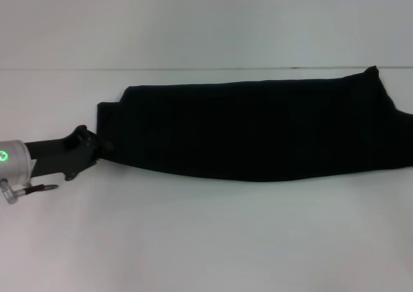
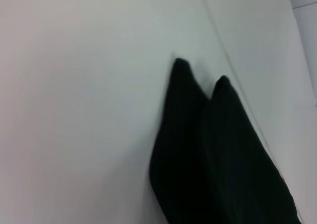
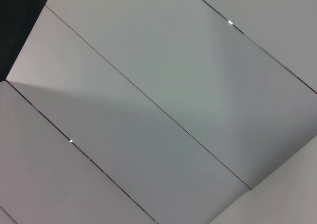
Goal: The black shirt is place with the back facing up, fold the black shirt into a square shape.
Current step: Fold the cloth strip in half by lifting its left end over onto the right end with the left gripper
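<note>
Left gripper (image 1: 97, 148), nearest, reaches in from the robot's left, its tip touching the near-left end of the black shirt (image 1: 258, 130); its jaws are nearly closed. The shirt lies beyond as a long narrow band across the white table (image 1: 206, 240), running rightward. The right gripper is out of sight. Risk: a grasp taking only the top layer would likely peel the lengthwise fold open; dragging could skew the band.

Left end effector (image 1: 102, 145) beside black shirt (image 1: 258, 127)
</note>
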`<state>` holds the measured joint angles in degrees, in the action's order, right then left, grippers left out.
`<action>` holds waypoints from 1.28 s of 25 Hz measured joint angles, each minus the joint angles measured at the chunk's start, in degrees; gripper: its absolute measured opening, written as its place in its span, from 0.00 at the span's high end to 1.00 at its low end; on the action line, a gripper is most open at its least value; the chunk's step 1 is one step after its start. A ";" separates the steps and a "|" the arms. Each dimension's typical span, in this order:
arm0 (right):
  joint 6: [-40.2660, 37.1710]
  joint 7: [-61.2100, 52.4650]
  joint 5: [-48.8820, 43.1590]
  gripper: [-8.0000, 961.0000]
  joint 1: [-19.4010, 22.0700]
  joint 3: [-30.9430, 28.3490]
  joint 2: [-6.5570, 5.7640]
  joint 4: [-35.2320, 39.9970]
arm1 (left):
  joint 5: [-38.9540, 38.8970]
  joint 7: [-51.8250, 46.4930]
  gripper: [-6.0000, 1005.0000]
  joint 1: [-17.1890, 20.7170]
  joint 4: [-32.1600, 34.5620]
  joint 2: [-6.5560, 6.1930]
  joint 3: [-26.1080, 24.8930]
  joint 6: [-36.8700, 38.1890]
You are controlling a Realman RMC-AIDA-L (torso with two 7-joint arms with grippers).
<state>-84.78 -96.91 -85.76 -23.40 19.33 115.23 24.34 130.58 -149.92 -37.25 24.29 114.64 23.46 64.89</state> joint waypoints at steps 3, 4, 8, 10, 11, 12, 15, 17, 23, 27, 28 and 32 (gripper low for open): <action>0.16 -0.85 0.00 0.29 0.04 0.00 -0.09 0.00 | 0.10 1.91 0.96 0.63 2.04 -0.05 -0.04 -0.50; 0.18 -1.04 0.00 0.29 0.08 0.00 -0.16 0.00 | 0.13 2.09 0.96 0.97 2.85 -0.07 -0.04 -0.75; 0.36 -1.27 0.01 0.29 0.27 0.00 -0.52 0.01 | 0.18 2.02 0.96 2.50 5.61 -0.69 -0.08 -2.18; 0.38 -1.40 -0.02 0.29 0.28 0.00 -0.66 0.01 | 0.22 1.79 0.96 3.62 6.88 -1.05 -0.11 -2.80; 0.39 -1.46 -0.12 0.29 0.28 0.00 -0.70 0.01 | 0.29 1.70 0.96 3.87 7.24 -1.12 -0.22 -3.03; 0.41 -1.49 -0.20 0.29 0.29 0.00 -0.73 0.01 | 0.55 1.53 0.96 4.32 7.86 -1.23 -0.59 -3.46; 0.47 -1.50 -0.35 0.29 0.30 0.00 -0.80 0.00 | 3.24 0.57 0.96 5.45 9.71 -1.34 -3.19 -4.92; 0.48 -1.52 -0.36 0.29 0.46 0.00 -0.80 0.00 | 5.24 -0.27 0.96 5.86 10.61 -1.37 -4.93 -5.61; 0.55 -1.53 -0.38 0.29 1.19 0.00 -0.79 0.00 | 7.33 -1.61 0.96 7.08 12.84 -1.53 -7.37 -5.40; 1.00 -1.53 -0.38 0.29 1.37 0.00 -0.61 0.00 | 5.91 -0.21 0.96 6.10 13.20 -1.41 -7.31 -1.26; 1.03 -1.53 -0.39 0.29 1.40 0.00 -0.57 0.00 | 5.06 0.02 0.96 5.75 13.22 -1.36 -7.25 -0.02; 1.06 -1.53 -0.46 0.29 1.45 0.07 -0.42 0.00 | -0.67 0.57 0.96 3.25 13.29 -1.28 -6.87 5.86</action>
<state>-83.72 -98.44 -86.22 -21.95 19.41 114.80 24.34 129.91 -149.35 -34.00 37.58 113.37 16.59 70.75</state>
